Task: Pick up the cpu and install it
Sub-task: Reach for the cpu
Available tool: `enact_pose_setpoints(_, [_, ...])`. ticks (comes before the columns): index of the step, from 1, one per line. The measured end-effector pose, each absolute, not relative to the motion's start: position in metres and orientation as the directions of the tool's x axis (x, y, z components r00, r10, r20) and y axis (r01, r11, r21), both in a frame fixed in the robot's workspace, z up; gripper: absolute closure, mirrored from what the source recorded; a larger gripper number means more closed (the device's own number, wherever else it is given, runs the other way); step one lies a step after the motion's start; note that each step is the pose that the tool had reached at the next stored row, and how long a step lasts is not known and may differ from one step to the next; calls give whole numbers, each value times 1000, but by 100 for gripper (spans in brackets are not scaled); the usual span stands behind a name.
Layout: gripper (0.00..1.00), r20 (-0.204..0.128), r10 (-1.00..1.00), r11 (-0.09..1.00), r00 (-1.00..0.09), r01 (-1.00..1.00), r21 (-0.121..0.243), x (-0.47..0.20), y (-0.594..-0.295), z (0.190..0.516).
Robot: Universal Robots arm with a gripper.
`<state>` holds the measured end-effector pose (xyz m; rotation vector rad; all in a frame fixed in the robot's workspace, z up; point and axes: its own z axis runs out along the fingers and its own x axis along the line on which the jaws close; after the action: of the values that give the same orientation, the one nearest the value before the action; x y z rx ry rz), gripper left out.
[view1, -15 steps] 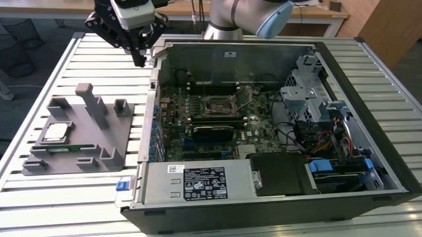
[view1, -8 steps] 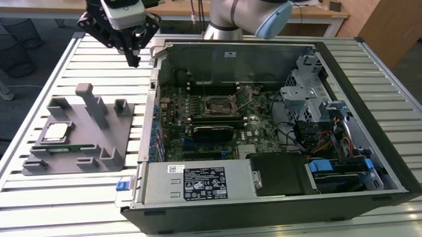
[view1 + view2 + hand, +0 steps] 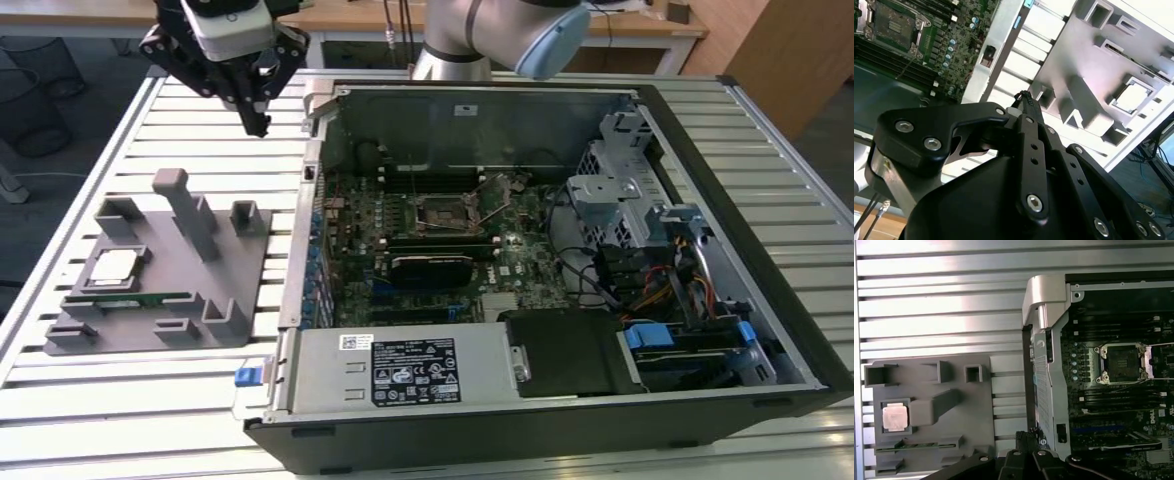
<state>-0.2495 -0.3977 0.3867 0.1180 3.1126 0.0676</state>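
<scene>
Hangs above the counter (image 3: pixel 174 130) with pincer (image 3: pixel 255 127) closed on nothing. Shows the cpu (image 3: pixel 114 266) lying in the grey holder (image 3: pixel 220 295), well apart from the open socket (image 3: pixel 441 212).

Pincer (image 3: pixel 1025 440) and computer case (image 3: pixel 1046 300) partly beyond the first wrist view's edge; arm (image 3: pixel 487 35) partly outside the exterior view

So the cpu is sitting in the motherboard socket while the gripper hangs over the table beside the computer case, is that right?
Not quite. The cpu lies in the grey holder on the table, outside the computer case; the socket is empty, as the exterior view and first wrist view show. The gripper does hang over the table beside the computer case.
</scene>
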Motion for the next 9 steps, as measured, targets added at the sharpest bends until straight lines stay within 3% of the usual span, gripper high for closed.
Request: enact_pose_setpoints(9, [89,-24,76,996,-997,75,44,-267,-398,386])
